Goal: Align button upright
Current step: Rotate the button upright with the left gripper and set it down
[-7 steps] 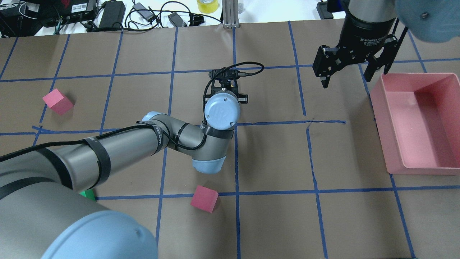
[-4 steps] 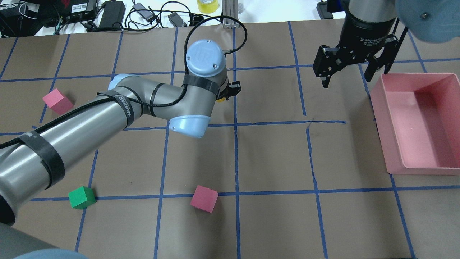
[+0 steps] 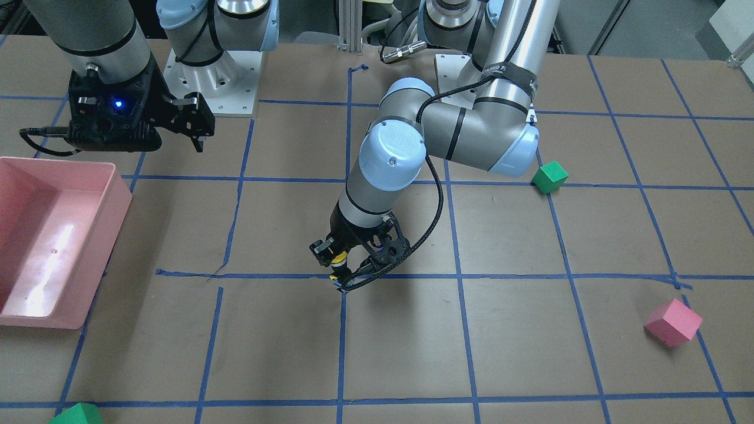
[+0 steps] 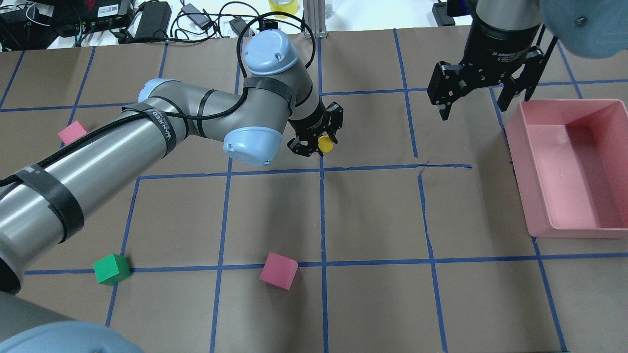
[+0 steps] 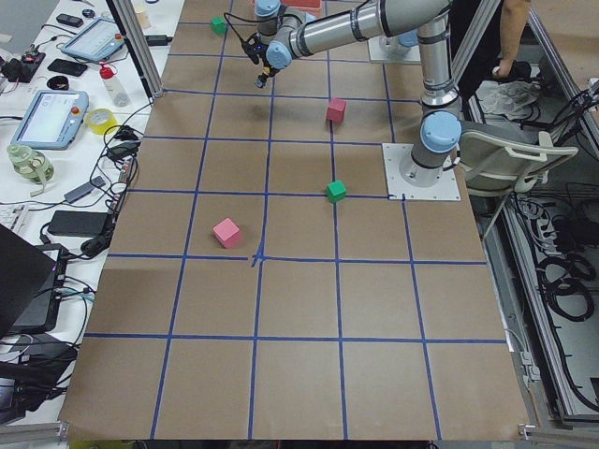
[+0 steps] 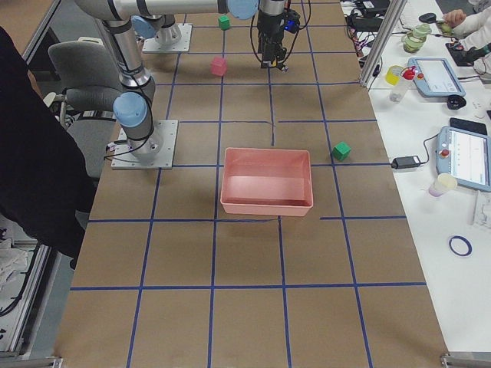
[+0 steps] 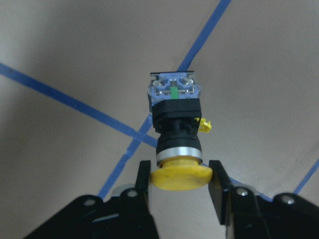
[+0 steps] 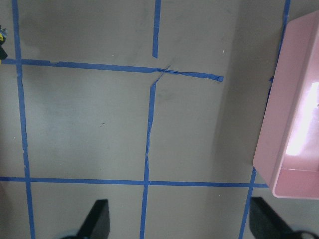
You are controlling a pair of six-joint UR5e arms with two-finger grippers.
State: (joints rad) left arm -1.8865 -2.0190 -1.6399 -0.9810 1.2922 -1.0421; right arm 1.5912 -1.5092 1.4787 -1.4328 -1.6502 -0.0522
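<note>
Brown table (image 4: 373, 215): left gripper (image 4: 318, 142) has swung round and now pinches the button (image 4: 324, 143) by its cap, base down, just 12 o'clock of the centre crossing (image 4: 322, 169), so nearly upright. Right gripper (image 4: 473, 110) gapes idle.

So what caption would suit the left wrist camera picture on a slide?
The left jaws hold the button by its yellow cap, boxy base aimed at the blue-taped table.

brown paper-covered table (image 4: 373, 215) (blue tape grid (image 4: 323, 215)); white side bench (image 6: 468, 307) cluttered with cables (image 4: 206, 19), tablets (image 6: 468, 157); grey chair (image 6: 77, 88).
</note>
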